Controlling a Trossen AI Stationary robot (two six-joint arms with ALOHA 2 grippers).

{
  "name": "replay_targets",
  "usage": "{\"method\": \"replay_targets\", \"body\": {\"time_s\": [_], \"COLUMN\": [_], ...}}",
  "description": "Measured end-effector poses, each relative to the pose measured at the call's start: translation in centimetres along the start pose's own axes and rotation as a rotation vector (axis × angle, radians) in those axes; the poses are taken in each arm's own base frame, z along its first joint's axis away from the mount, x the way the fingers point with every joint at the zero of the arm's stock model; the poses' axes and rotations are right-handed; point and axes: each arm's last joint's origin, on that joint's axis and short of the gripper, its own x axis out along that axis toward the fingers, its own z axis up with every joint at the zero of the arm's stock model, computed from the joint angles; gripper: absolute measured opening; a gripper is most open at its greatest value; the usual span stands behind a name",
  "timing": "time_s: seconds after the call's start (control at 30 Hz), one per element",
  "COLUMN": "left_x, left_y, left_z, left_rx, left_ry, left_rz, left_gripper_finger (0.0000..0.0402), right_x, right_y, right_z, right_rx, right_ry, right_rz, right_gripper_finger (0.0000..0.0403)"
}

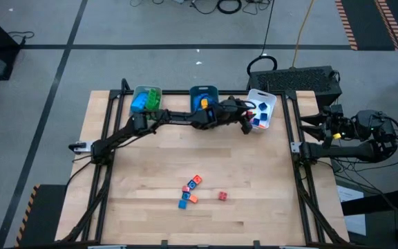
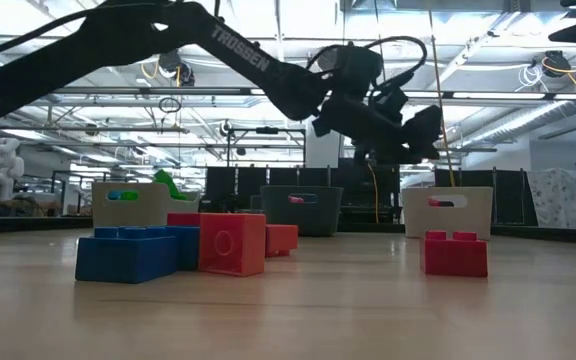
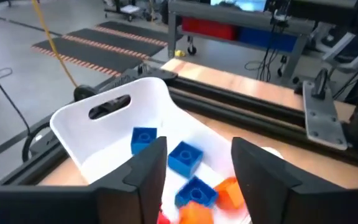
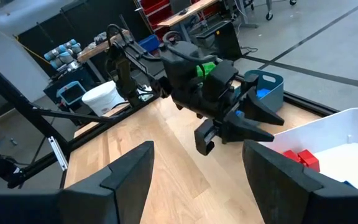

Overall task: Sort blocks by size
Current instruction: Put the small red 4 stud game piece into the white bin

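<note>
My left gripper (image 1: 248,124) (image 3: 197,180) is open and empty. It hangs above the near left part of the white tray (image 1: 271,101) at the table's far right. In that tray lie blue blocks (image 3: 185,157), orange blocks (image 3: 229,191) and a red one (image 4: 300,158). A small group of blue, red and orange blocks (image 1: 191,191) and a single red block (image 1: 222,196) lie flat on the table's near middle. They also show in the low view (image 2: 231,243) (image 2: 455,253). My right gripper (image 4: 197,180) is open and empty, held off the table's right edge (image 1: 309,127).
A pale tray (image 1: 146,99) with blue and green blocks stands at the far left. A teal tray (image 1: 203,92) stands at the far middle. Black frame rails (image 1: 296,149) run along the table's sides. Bare wood lies between the trays and the loose blocks.
</note>
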Motion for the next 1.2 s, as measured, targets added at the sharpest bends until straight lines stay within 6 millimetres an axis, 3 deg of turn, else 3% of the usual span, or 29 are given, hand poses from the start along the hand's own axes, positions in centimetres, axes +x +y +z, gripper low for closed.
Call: {"method": "replay_targets", "body": {"time_s": [0.2,0.27,0.37,0.47,0.57,0.7,0.87,0.97,1.2], "left_x": [-0.7,-1.9,-4.8,-7.7,-9.7,-12.4,-14.6,-15.0,-14.8], "left_y": [-1.3,-3.1,-6.5,-9.6,-12.0,-15.6,-19.5,-20.7,-21.2], "left_z": [2.4,4.1,6.4,7.2,6.3,4.2,1.2,0.2,-0.9], "left_rx": [-0.077,-0.047,0.142,0.213,0.171,0.261,0.327,0.287,0.281], "left_ry": [0.068,0.13,0.243,0.374,0.515,0.695,0.796,0.795,0.772], "left_rz": [-0.043,-0.112,-0.232,-0.296,-0.334,-0.407,-0.482,-0.485,-0.503], "left_gripper_finger": [0.02,0.0201,0.0201,0.0201,0.0202,0.0202,0.0202,0.0202,0.0203], "right_x": [0.0,0.0,0.0,0.0,0.0,0.0,0.0,0.0,0.0], "right_y": [0.0,0.0,0.0,0.0,0.0,0.0,0.0,0.0,0.0], "right_z": [0.0,0.0,0.0,0.0,0.0,0.0,0.0,0.0,0.0], "right_rx": [0.002,0.002,-0.002,-0.009,-0.013,-0.028,-0.032,-0.034,-0.035], "right_ry": [0.0,0.0,0.0,0.0,0.0,0.0,0.0,0.001,0.001], "right_rz": [0.0,0.0,0.0,0.0,0.0,0.001,0.0,0.0,0.0], "right_gripper_finger": [0.0238,0.0238,0.0238,0.0238,0.0238,0.0238,0.0238,0.0238,0.0238]}}
